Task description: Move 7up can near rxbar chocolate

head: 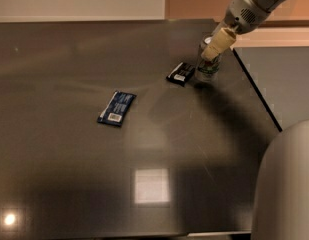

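1. Camera view, the table [64, 54]: a dark, glossy surface fills most of the scene. Its right edge runs diagonally down toward the lower right.
2. Camera view, the arm [256, 1]: a pale grey arm comes in from the upper right corner and slants down toward the far right part of the table.
3. Camera view, the gripper [212, 54]: its cream-coloured end sits right at the top of the 7up can [209, 71], overlapping the can's upper part. It has hold of the can.
4. Camera view, the 7up can: it is held upright just above the table near the far right edge. Its silver body with green markings shows below the gripper.
5. Camera view, the rxbar chocolate [181, 73]: a short black wrapper with a white patch lies flat just to the left of the can. It is very close to the can, though I cannot tell whether they touch.
6. Camera view, the blue wrapper [117, 108]: a longer dark blue packet with a white barcode lies flat, well apart from the can and nearer the table's middle.
7. Camera view, the robot body [289, 184]: a pale rounded shape fills the lower right corner.
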You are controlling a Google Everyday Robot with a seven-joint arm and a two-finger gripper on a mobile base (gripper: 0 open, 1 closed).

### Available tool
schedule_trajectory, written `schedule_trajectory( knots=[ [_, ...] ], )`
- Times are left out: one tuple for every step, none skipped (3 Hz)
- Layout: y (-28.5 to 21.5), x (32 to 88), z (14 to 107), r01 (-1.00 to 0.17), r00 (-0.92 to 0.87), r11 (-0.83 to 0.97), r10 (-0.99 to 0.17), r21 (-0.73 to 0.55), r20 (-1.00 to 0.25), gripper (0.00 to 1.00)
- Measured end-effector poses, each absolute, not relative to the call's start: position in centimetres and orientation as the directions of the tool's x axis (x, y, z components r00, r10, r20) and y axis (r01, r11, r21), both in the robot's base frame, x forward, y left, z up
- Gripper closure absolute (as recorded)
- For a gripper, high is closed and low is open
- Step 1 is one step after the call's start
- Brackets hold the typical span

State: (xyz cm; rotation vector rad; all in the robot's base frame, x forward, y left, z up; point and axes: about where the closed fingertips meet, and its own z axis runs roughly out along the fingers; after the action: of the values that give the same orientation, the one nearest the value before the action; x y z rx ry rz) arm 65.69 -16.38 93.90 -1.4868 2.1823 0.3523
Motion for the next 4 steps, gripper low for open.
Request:
schedule_trajectory(
  knots=[
    [-16.2,66.0,93.2,-0.932,-0.283,0.359,-0.809,-0.05,-0.515,0.83],
    [-16.1,66.2,92.4,-0.939,-0.274,0.342,-0.814,-0.041,-0.512,0.59],
    [-16.1,66.2,91.8,-0.944,-0.267,0.329,-0.82,-0.034,-0.507,0.36],
    [-16.0,66.1,91.4,-0.951,-0.253,0.308,-0.821,-0.025,-0.511,0.13]
  ],
)
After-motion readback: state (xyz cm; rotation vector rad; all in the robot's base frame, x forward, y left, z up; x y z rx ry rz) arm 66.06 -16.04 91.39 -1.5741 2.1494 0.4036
